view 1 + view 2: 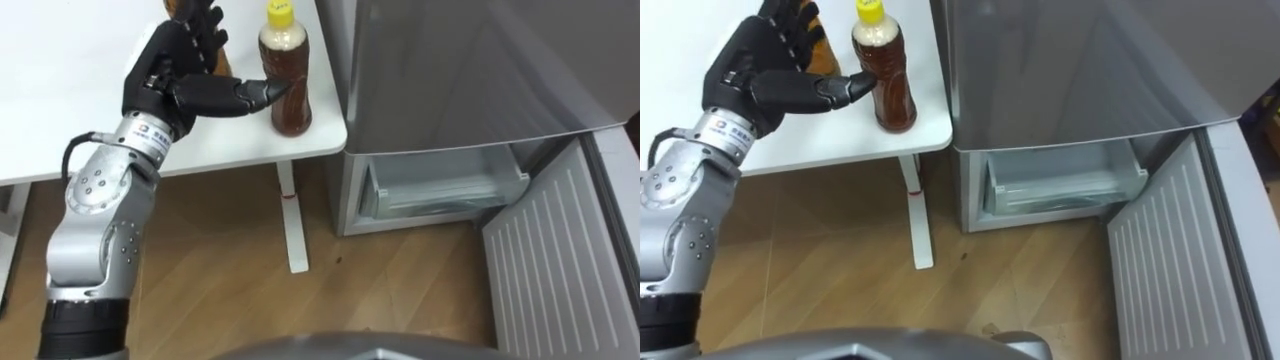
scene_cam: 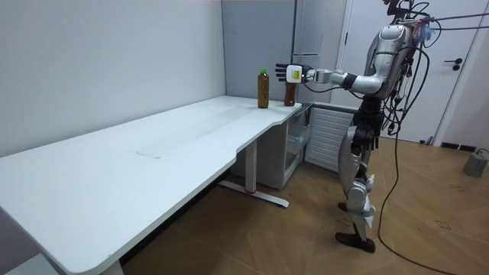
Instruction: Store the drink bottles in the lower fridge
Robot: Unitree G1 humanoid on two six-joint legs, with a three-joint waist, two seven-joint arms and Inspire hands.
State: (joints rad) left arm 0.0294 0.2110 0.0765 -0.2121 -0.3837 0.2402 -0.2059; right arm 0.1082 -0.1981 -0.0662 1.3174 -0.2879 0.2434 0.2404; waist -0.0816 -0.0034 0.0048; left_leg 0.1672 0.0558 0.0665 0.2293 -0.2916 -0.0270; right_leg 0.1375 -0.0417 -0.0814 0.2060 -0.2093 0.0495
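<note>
Drinks (image 1: 288, 70) not yet in lower fridge (image 1: 352, 195): door (image 1: 560, 270) swung open nearest, clear drawer (image 1: 440, 185) showing behind. Left hand (image 1: 170, 75) over tabletop (image 1: 60, 110) corner, fingers (image 1: 195, 30) spread wide, holding nothing, thumb tip at side of yellow-capped bottle (image 1: 288, 70). Second bottle (image 1: 219, 62) just beyond, partly hidden behind fingers, both bottles upright near tabletop edge.

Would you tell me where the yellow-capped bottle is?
The bottle stands on the table corner beside the fridge, upper middle of the left eye view, the open left hand at its left.
</note>
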